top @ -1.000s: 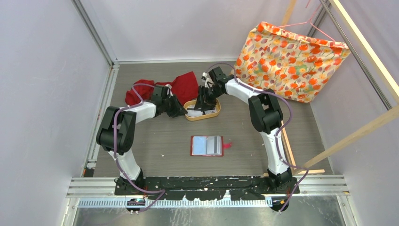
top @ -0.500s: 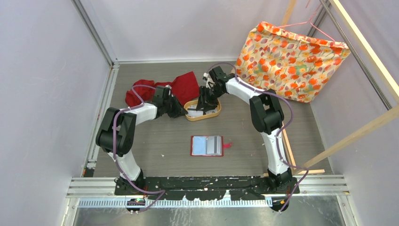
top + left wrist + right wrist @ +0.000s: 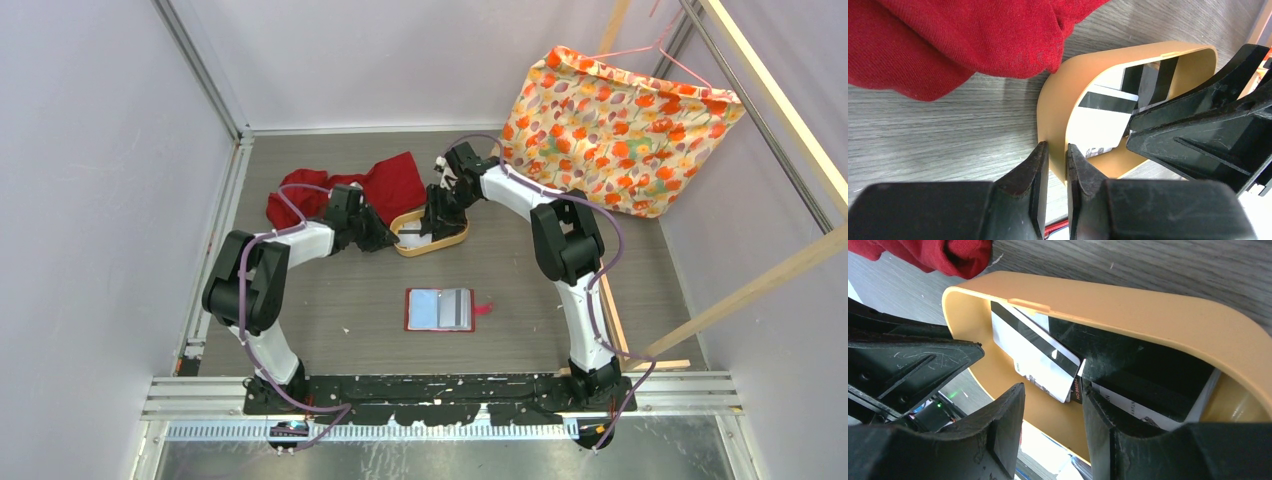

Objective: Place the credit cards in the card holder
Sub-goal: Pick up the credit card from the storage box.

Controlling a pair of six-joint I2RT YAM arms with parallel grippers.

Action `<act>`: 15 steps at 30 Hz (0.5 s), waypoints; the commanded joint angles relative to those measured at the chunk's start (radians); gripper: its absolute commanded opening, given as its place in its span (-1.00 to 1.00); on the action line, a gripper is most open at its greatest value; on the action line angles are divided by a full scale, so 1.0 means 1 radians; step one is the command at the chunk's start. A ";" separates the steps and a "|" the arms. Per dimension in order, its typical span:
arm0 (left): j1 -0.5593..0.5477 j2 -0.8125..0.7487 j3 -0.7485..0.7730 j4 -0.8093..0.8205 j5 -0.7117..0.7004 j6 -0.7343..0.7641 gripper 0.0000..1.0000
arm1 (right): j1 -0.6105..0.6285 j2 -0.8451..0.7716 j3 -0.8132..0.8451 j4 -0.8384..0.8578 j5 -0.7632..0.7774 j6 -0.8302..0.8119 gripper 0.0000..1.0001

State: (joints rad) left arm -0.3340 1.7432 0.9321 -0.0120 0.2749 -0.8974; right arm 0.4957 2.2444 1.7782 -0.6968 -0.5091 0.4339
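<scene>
Left wrist: left jaws pinch tray (image 3: 1053, 115) rim; right jaws half-open.

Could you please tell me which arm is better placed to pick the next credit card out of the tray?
Right. The right gripper hangs open over the tray, jaws either side of a striped credit card. The left gripper is clamped on the tray's wall, steadying it.

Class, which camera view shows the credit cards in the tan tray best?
The right wrist view: the credit cards sit close up inside the tan tray, stripes and print plain. The left wrist view shows only parts past the tray wall and the right gripper. The top view shows just pale patches there.
</scene>
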 commanded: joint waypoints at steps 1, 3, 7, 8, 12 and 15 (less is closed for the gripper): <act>-0.018 -0.036 -0.020 0.026 -0.002 -0.019 -0.70 | 0.003 -0.030 0.002 0.003 0.004 0.024 0.03; -0.021 -0.036 -0.022 0.036 -0.001 -0.023 -0.70 | 0.003 -0.015 0.001 0.014 -0.019 0.037 0.02; -0.031 -0.033 -0.018 0.043 0.006 -0.030 -0.71 | 0.008 0.008 0.008 0.059 -0.067 0.066 0.01; -0.033 -0.031 -0.018 0.043 0.007 -0.031 -0.71 | 0.008 0.014 0.013 0.066 -0.076 0.073 0.01; -0.039 -0.029 -0.015 0.045 0.009 -0.034 -0.71 | 0.008 0.021 0.021 0.097 -0.100 0.091 0.00; -0.042 -0.027 -0.016 0.047 0.009 -0.036 -0.71 | 0.008 0.020 0.028 0.114 -0.124 0.098 -0.03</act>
State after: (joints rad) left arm -0.3538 1.7386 0.9215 0.0029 0.2634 -0.9157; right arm 0.4889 2.2574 1.7779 -0.6586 -0.5522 0.4942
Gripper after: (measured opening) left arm 0.169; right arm 0.497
